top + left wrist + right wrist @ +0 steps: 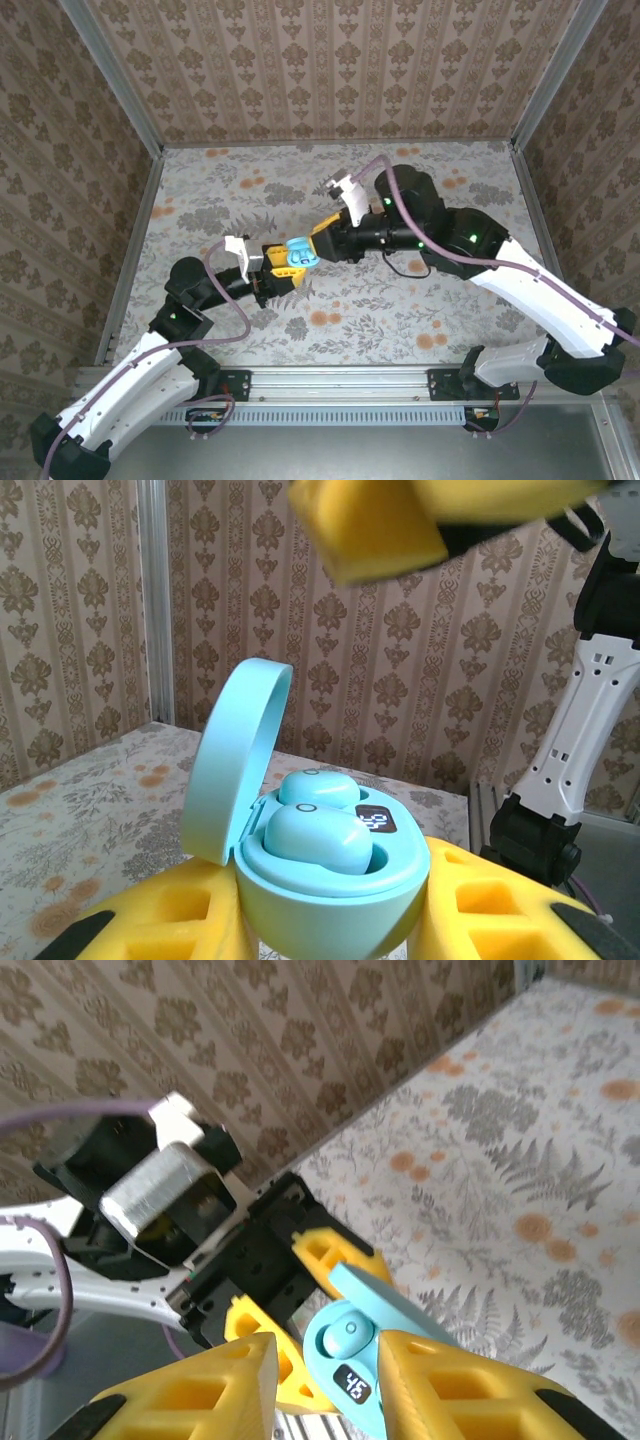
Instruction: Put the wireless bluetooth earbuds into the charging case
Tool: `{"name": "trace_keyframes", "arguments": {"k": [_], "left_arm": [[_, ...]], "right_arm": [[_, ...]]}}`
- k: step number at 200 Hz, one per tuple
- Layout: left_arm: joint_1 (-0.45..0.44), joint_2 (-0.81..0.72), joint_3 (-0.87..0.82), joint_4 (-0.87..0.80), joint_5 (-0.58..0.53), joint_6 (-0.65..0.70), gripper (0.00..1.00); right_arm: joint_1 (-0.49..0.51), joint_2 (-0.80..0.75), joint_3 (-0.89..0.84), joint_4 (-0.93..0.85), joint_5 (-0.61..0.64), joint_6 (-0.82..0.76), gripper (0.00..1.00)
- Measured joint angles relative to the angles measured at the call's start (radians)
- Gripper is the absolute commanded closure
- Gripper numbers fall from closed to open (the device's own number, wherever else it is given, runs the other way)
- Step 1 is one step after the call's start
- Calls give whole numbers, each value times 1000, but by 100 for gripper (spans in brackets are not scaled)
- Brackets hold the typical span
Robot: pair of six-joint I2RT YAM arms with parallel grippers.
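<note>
Yellow left pincer (283,267) pinched the teal case (330,885), steadying it above the desk (420,310), lid (235,750) tipped back. Right pincer (325,1352) hung spread over the case. Both buds (315,840) sat inside the case.

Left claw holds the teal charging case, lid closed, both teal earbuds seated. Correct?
Not quite. The lid of the teal round plastic charging case is open, hinged upward; the left wrist view shows it. The rest holds: left claw grips it, both small teal plastic earbuds sit inside.
</note>
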Motion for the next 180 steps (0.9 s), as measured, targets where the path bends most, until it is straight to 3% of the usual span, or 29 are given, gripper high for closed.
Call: {"name": "trace_keyframes", "arguments": {"k": [25,38,102,180], "left_arm": [[0,9,2,0,6,0,77],[0,12,4,0,7,0,77],[1,45,27,-11,18,-4,77],[6,46,28,8,18,-6,77]], "right_arm": [[-21,6,31,-3,3,29,47],[-27,16,30,-5,4,51,44],[-76,25,-134,60,-18,213,51],[-77,-49,-237,83,-150,297,54]]}}
